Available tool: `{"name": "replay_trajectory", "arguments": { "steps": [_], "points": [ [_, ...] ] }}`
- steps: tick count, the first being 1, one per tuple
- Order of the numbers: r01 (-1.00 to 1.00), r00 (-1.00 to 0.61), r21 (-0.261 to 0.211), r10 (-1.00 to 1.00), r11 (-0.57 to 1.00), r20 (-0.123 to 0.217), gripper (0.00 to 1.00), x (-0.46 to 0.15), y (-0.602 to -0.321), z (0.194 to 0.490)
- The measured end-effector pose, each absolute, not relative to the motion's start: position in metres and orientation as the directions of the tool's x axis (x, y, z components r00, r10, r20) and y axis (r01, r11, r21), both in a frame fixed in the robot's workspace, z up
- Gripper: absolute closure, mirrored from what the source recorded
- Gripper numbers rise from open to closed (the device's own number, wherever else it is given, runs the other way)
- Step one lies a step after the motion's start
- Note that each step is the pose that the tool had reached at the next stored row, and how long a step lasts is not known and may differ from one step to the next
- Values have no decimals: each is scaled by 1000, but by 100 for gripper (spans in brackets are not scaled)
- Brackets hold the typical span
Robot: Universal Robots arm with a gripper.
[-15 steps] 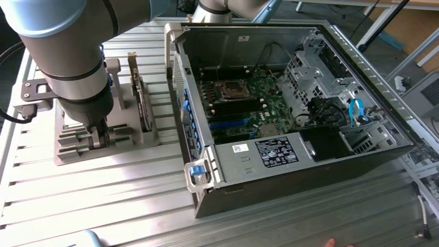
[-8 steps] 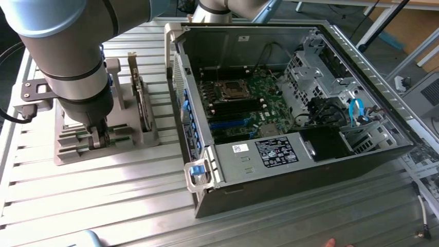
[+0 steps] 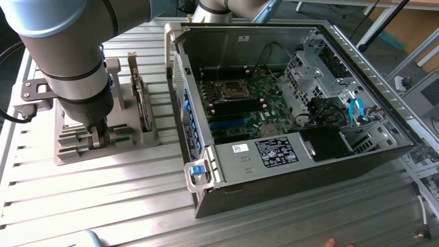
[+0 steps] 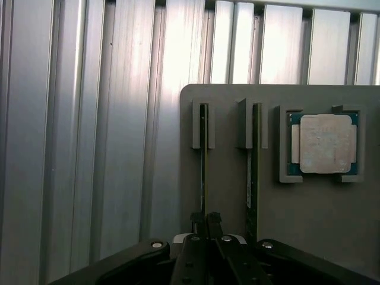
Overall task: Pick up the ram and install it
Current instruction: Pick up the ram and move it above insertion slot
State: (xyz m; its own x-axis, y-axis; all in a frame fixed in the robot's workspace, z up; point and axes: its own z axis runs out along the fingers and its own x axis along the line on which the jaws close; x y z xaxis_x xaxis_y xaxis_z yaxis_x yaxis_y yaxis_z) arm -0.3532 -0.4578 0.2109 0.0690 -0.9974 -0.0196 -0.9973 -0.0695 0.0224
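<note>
At the lower left of the exterior view, your gripper (image 3: 96, 139) stood low over the grey holder (image 3: 75, 154), its two fingers pinched together on the upper edge of the ram (image 4: 203, 166). The ram stood on edge in its slot. In the wrist view the fingertips (image 4: 198, 218) sat either side of that thin green board. A second stick (image 4: 252, 172) stood on edge in the neighbouring slot just beside it. Beyond that stick the square processor chip (image 4: 325, 143) lay flat in its recess. On the ram's other side the holder's edge gave way to bare slatted table (image 3: 103, 195), open room with nothing on it.

In the exterior view an expansion card (image 3: 141, 100) stood upright on the holder, near the gripper on the side toward the computer case (image 3: 295, 170). The case lay open in the centre and right of the frame. Its near wall rose between the holder and the motherboard (image 3: 247, 103). The arm (image 3: 69, 51) filled the upper left corner.
</note>
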Motion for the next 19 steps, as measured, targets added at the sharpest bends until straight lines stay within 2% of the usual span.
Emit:
{"name": "replay_trajectory", "arguments": {
  "steps": [19],
  "points": [
    [-999,25,22,-1000,-25,-20,88,-353,-458,216]
  ]
}}
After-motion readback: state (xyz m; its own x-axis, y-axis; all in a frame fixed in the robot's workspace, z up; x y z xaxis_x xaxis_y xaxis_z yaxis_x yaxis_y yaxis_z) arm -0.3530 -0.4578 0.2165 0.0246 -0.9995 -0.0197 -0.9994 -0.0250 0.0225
